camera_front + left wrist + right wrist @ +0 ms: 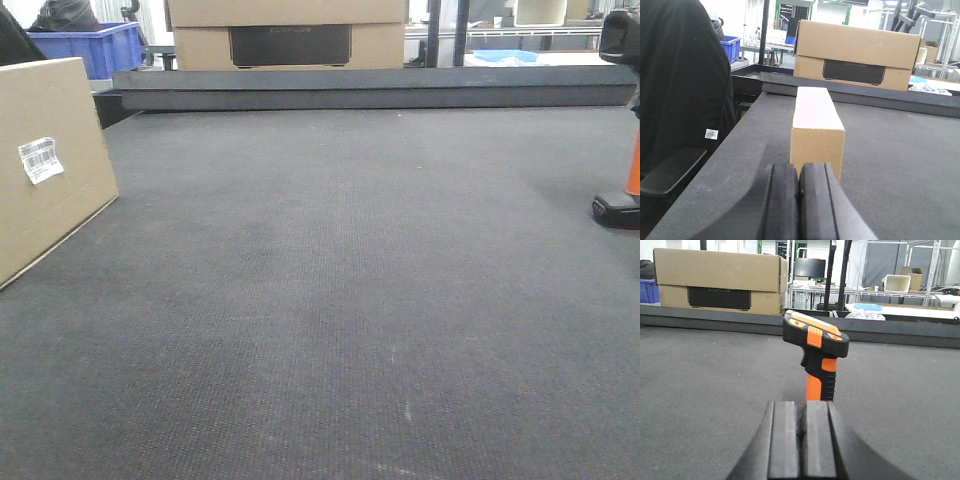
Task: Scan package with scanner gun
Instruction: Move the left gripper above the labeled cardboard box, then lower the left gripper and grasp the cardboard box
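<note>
Left fingers [785, 202] are pressed together on nothing, and the right fingers [785, 440] likewise, closed up with no gap. Just ahead of the right pair the scanner gun [816, 347] stands upright on its base on the tabletop [330, 300]; I'd say it's light, rigid, a bit top-heavy, best taken around the ribbed orange shaft. Ahead of the left pair sits the package [817, 135], end-on, its white label [40, 160] on the long side; stiff cardboard, probably light, easily nudged
</note>
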### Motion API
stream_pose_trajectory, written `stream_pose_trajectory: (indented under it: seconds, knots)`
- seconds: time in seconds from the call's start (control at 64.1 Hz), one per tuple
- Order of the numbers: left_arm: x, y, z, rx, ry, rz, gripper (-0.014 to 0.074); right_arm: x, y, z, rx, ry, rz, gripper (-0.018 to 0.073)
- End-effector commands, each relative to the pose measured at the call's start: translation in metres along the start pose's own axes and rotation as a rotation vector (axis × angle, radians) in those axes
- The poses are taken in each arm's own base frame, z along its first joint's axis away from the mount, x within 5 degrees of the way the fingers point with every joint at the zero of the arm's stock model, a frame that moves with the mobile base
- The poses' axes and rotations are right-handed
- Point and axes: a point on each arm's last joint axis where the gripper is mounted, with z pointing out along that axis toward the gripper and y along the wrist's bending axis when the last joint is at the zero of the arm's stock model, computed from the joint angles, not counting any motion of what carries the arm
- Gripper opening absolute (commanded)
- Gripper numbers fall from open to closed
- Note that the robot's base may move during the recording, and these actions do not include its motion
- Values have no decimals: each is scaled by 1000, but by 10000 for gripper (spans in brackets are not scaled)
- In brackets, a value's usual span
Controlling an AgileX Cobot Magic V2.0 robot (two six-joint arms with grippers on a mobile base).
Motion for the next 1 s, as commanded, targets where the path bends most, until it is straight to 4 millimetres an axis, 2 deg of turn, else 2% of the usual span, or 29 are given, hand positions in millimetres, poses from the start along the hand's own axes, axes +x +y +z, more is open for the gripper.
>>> stream_pose_trajectory:
  seconds: [0.0,0.094,0.249,0.359,0.452,0.577,0.717,0.842,0.982]
  knots:
    - [-7,-1,-1,3,-21,-54,-111,-2,0,0,0,-23,-4,-162]
    - [-30,-3,-4,5,-1,-72,-111,-2,0,0,0,-23,-4,-162]
    - [-77,-9,3,-14,202,-62,-111,-2,0,0,0,-23,-4,-162]
    - [-103,-11,24,-33,352,-55,-111,-2,0,0,0,-23,-4,-162]
    - [-119,-12,52,-52,448,-33,-111,-2,0,0,0,-23,-4,-162]
    - [-131,-13,87,-59,510,-33,-111,-2,0,0,0,-23,-4,-162]
    - [-138,-14,116,-64,553,-33,-111,-2,0,0,0,-23,-4,-162]
    - [-141,-14,153,-82,708,-32,-111,-2,0,0,0,-23,-4,-162]
    - [-145,-14,195,-98,803,-14,-111,-2,0,0,0,-23,-4,-162]
